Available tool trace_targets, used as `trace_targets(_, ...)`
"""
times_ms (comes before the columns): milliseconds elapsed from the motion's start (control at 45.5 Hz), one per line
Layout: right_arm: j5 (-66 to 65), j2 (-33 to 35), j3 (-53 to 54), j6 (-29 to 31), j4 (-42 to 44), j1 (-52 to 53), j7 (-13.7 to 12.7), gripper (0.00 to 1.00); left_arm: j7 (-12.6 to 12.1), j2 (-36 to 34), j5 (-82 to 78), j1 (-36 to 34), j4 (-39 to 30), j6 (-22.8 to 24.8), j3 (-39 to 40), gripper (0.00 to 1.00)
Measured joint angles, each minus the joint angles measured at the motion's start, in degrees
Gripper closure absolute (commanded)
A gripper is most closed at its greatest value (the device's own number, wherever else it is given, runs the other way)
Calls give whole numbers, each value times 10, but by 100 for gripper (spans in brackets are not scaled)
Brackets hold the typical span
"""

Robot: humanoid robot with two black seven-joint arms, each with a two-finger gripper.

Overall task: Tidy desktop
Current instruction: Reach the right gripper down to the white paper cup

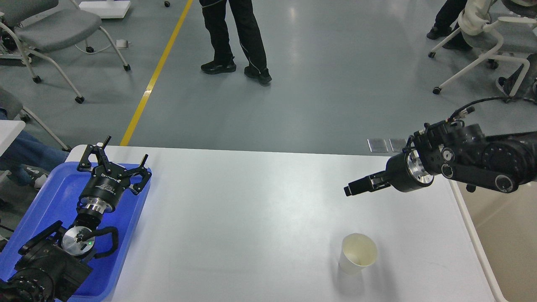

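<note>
The white desktop [260, 218] fills the lower view. A cream paper cup [358, 253] stands upright on it near the front right and looks empty. My left gripper [119, 157] is open and empty, hovering over the blue tray [50, 193] at the table's left end. My right gripper [355, 188] points steeply down and slightly left above the table's right part, behind and above the cup and apart from it. It is seen side-on, so its two fingers cannot be told apart.
A beige bin [503, 239] stands against the table's right edge, partly behind my right arm. Beyond the table, a person [235, 37] stands on the grey floor, with wheeled chairs at the back left [50, 29] and back right [482, 54].
</note>
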State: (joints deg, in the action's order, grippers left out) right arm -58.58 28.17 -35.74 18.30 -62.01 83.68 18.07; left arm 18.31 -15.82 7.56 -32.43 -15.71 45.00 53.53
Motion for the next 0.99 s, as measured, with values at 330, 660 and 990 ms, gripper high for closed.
trace_targets(330, -62, 5, -27, -3, -32, -31, 0, 0, 0, 0, 0, 0, 0, 0, 0, 0)
trace_targets(660, -85, 13, -32, -9, -45, -62, 0, 0, 0, 0, 0, 0, 0, 0, 0, 0)
trace_targets(990, -94, 14, -28, -68, -29, -114, 0, 4, 0, 0, 0, 0, 0, 0, 0, 0)
